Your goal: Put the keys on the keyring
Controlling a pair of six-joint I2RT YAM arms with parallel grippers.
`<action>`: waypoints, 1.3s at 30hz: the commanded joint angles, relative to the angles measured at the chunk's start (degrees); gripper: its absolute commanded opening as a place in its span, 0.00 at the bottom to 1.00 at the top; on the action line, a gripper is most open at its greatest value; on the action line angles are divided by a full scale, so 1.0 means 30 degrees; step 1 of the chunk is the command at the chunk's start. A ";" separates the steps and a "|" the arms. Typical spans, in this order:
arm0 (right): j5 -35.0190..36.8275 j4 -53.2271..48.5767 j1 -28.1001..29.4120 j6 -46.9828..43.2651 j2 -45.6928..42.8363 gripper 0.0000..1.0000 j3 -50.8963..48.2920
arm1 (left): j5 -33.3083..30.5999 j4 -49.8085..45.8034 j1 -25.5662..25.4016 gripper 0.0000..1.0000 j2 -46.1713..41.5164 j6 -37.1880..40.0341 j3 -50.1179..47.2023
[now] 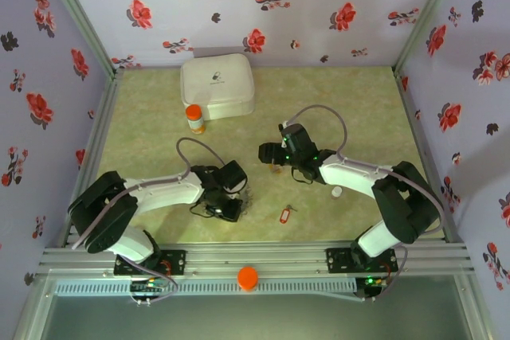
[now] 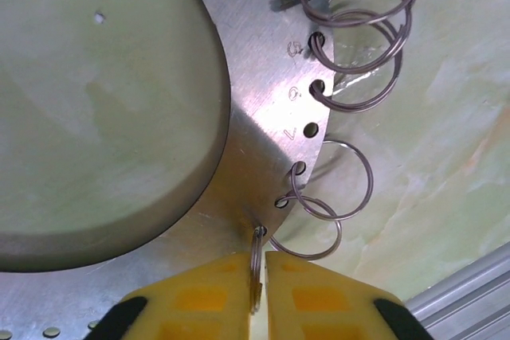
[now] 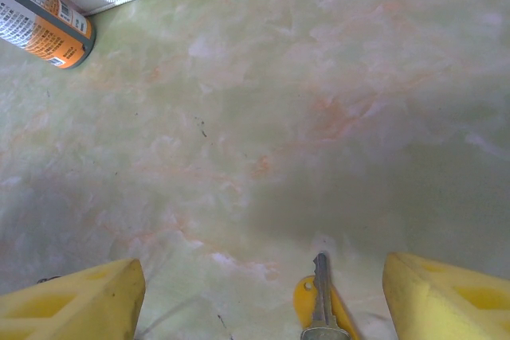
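**Op 1:** Yellow fingers (image 2: 207, 292) up close: my left gripper (image 2: 257, 268) is pinched onto a thin wire keyring (image 2: 256, 243) hanging off the edge of the disc (image 2: 263, 61).
**Op 2:** Will it hold?
**Op 1:** Stiff, springy, slick, I'd guess; gripping across the wire is right.
**Op 2:** Right side?
**Op 1:** Right gripper (image 3: 259, 288) gapes wide over the silver key (image 3: 319, 296), flat on the table (image 3: 319, 117). Light, thin; I'd take its head.
**Op 2:** Overhead?
**Op 1:** Red-tag key (image 1: 285, 214) lies loose near the front rail (image 1: 255, 256), just right of my left gripper.
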 commanded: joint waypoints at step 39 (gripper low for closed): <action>-0.3913 -0.0176 -0.0338 -0.8931 -0.8949 0.75 -0.1811 | -0.6646 1.0288 0.1378 0.00 -0.9080 1.5138 -0.1021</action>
